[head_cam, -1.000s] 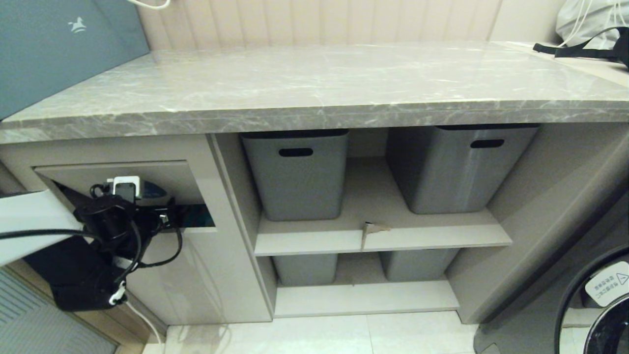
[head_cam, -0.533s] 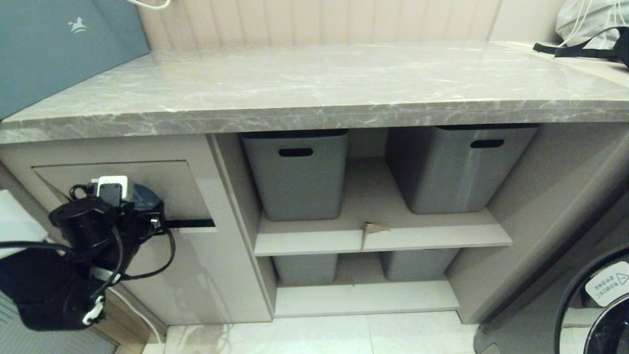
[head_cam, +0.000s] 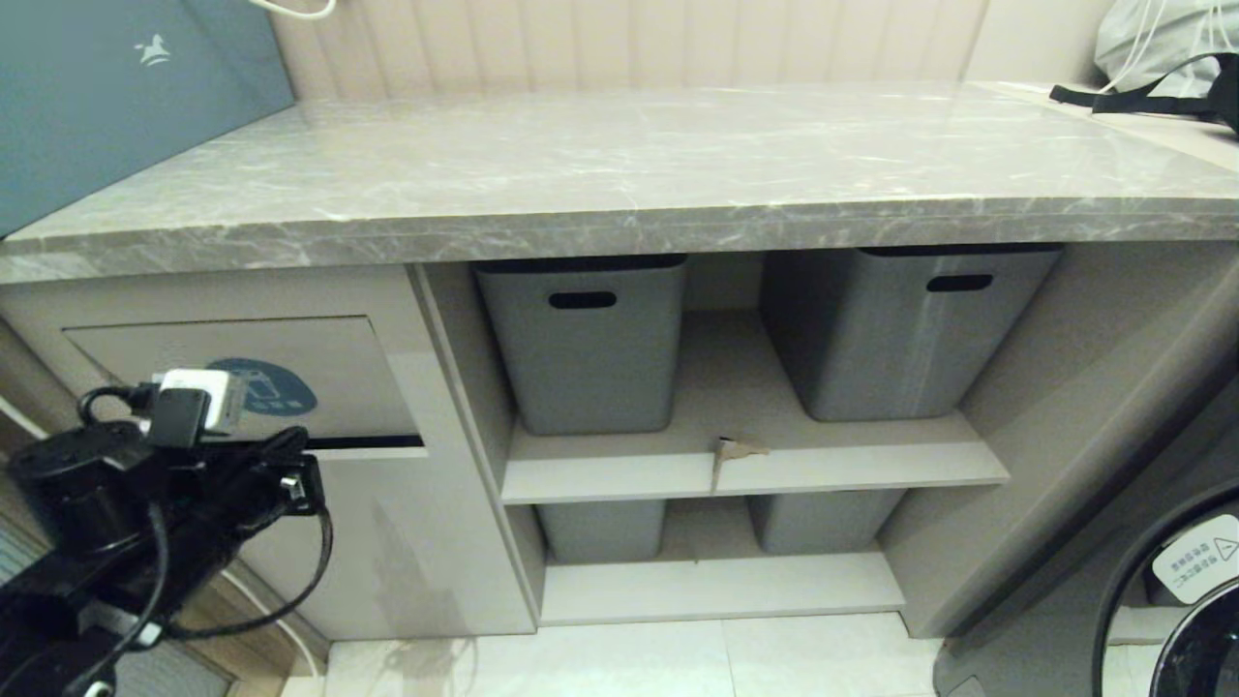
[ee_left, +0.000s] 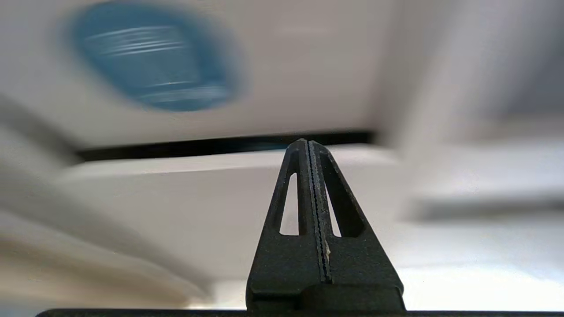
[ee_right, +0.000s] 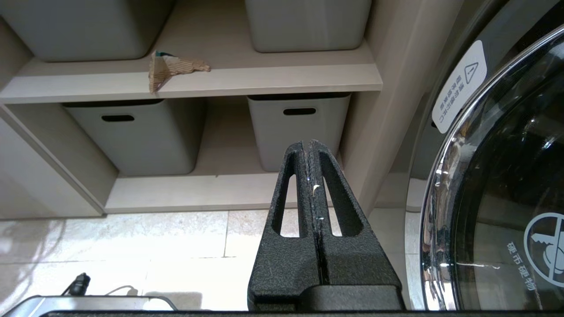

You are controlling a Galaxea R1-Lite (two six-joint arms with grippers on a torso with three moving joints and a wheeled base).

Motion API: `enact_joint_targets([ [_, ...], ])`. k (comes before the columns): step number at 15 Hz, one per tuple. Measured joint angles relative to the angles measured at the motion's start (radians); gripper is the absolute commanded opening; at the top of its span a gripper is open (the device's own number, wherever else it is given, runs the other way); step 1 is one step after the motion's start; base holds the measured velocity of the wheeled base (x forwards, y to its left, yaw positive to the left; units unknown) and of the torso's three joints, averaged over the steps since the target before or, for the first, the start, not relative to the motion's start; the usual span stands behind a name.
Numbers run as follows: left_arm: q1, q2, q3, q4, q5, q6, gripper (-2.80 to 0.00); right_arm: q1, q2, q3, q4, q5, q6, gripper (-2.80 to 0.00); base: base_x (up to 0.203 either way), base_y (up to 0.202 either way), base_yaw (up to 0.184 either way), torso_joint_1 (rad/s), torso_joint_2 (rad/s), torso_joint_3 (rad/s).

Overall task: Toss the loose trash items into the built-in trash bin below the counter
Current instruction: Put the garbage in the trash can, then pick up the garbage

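The beige trash bin flap (head_cam: 319, 363) with its blue oval sticker (head_cam: 263, 387) sits under the marble counter (head_cam: 619, 165), hanging nearly flat, with a dark slit (head_cam: 363, 442) along its lower edge. My left gripper (ee_left: 307, 143) is shut and empty, a little in front of and below the flap (ee_left: 308, 66). A folded tan cardboard scrap (head_cam: 733, 450) lies at the front edge of the middle shelf; a teal bit shows behind the scrap (ee_right: 169, 68). My right gripper (ee_right: 307, 143) is shut and empty, well above the floor. No other scrap is in view.
Grey tubs (head_cam: 581, 339) (head_cam: 900, 329) stand on the shelf, with two more tubs (ee_right: 132, 132) (ee_right: 299, 127) below. A washing machine door (head_cam: 1181, 600) is at the right. A teal box (head_cam: 116, 97) and a bag (head_cam: 1162, 48) rest on the counter.
My left arm has drawn back up and to the left, away from the flap. The flap, pushed in a second ago, has swung almost flat, and its sticker now shows.
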Motion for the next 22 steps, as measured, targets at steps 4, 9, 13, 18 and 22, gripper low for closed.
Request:
enact_joint_targets([
  [4,-0.143,-0.142,0.136,0.005,-0.198,0.026,-2.8,0.0,0.0,0.0,0.0,0.0,0.0,-2.8,0.0,0.0,0.0,0.0,0.0,0.0],
  [9,-0.359,-0.177,0.165,0.006,-0.244,0.033,-2.8,0.0,0.0,0.0,0.0,0.0,0.0,-2.8,0.0,0.0,0.0,0.0,0.0,0.0],
  [13,-0.441,-0.054,0.035,0.023,-0.301,0.081,-2.8,0.0,0.0,0.0,0.0,0.0,0.0,-2.8,0.0,0.0,0.0,0.0,0.0,0.0],
  [18,-0.516,0.229,-0.277,0.106,-0.272,0.113,-2.8,0.0,0.0,0.0,0.0,0.0,0.0,-2.8,0.0,0.0,0.0,0.0,0.0,0.0],
  [22,-0.592,0.43,-0.562,0.253,-0.208,0.117,0.0,0.0,0.0,0.0,-0.001,0.0,0.0,-2.8,0.0,0.0,0.0,0.0,0.0,0.0],
])
